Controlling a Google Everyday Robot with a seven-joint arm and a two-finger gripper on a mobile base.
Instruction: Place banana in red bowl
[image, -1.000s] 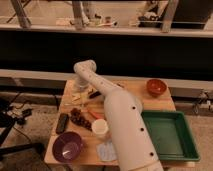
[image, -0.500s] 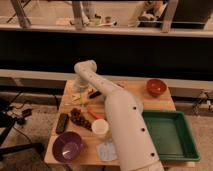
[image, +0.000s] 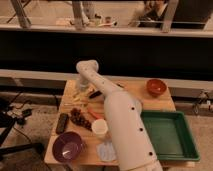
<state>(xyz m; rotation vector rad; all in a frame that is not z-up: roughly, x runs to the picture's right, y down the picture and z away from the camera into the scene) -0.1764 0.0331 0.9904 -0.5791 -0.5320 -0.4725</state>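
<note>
Banana (image: 76, 98) just beside gripper (image: 82, 93), red bowl (image: 156, 86) well apart

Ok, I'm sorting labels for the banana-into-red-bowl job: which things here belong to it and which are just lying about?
Belong: banana, at the table's far left; red bowl, far right corner; gripper, low, close by the banana.
Lying about: purple bowl, white cup, green tray, dark-handled tool, brown cluster.
</note>
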